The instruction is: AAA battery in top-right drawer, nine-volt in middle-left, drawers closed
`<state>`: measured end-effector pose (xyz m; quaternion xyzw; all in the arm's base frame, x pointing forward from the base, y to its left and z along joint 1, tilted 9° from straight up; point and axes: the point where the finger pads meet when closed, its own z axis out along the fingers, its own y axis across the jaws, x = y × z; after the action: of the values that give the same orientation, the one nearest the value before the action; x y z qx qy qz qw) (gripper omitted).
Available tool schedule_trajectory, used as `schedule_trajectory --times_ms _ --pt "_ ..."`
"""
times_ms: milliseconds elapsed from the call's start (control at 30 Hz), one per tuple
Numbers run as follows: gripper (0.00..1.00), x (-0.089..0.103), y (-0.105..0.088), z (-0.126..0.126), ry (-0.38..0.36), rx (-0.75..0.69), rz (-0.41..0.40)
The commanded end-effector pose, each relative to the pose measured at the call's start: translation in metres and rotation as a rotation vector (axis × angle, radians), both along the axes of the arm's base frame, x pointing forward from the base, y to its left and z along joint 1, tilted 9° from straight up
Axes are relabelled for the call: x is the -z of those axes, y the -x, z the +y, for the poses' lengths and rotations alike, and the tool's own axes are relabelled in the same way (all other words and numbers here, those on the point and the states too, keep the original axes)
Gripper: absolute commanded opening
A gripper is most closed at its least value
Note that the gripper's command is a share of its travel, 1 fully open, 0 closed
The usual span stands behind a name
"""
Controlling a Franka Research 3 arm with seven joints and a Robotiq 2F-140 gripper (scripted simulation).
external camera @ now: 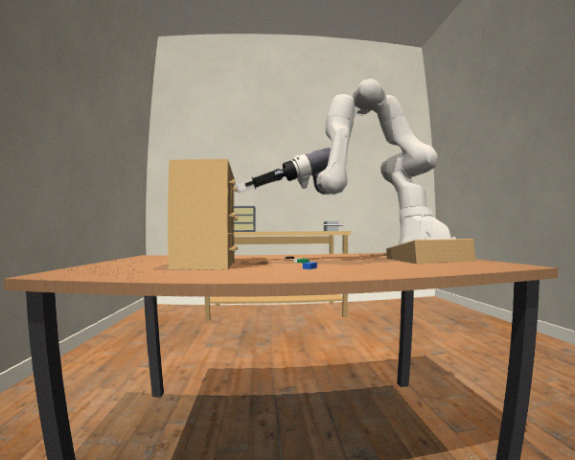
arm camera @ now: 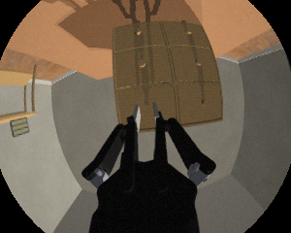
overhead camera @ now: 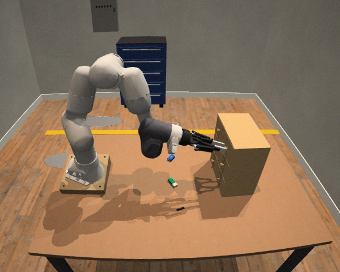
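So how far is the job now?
Nothing is finished: all drawers of the chest look shut, and the blue, green and black items lie on the table. In hand: the gripper, narrowly parted and empty, is at a top-row knob. Left: opening drawers, loading both batteries, closing.
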<state>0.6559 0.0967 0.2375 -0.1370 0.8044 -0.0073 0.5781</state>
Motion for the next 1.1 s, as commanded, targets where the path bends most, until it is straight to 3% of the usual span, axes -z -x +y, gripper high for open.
schedule_trajectory --times_ms 0,1067 --pt "0.2 0.0033 -0.0037 0.0011 -0.007 0.002 0.01" --pt "0.2 0.0033 -0.0094 0.0024 -0.007 0.002 0.01"
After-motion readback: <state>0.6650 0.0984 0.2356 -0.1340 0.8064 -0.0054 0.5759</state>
